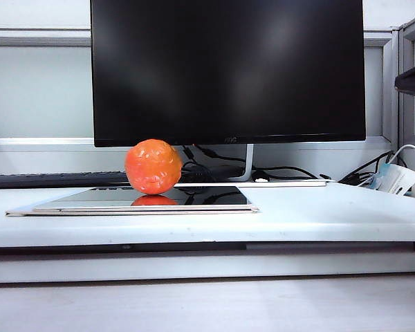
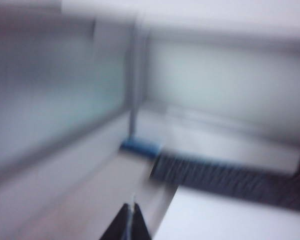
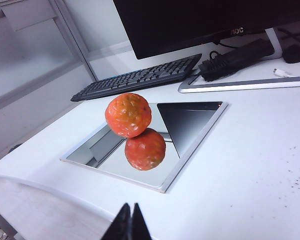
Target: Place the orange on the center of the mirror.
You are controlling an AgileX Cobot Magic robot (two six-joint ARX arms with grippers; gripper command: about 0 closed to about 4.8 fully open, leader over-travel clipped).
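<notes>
The orange [image 3: 128,114] sits on the mirror [image 3: 190,127], about at its middle, its reflection right beneath it. The right gripper [image 3: 130,222] hangs back above the table's [image 3: 250,150] near edge, fingers pressed together, empty. The left gripper [image 2: 129,225], also pinched closed, points off toward the keyboard [image 2: 225,177].

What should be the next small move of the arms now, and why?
Probably none beyond keeping both arms withdrawn. The orange already sits on the mirror, near its center and untouched. The right gripper, fingers shut, hangs short of the table edge; the left gripper, also shut, faces away in a blurred view.
</notes>
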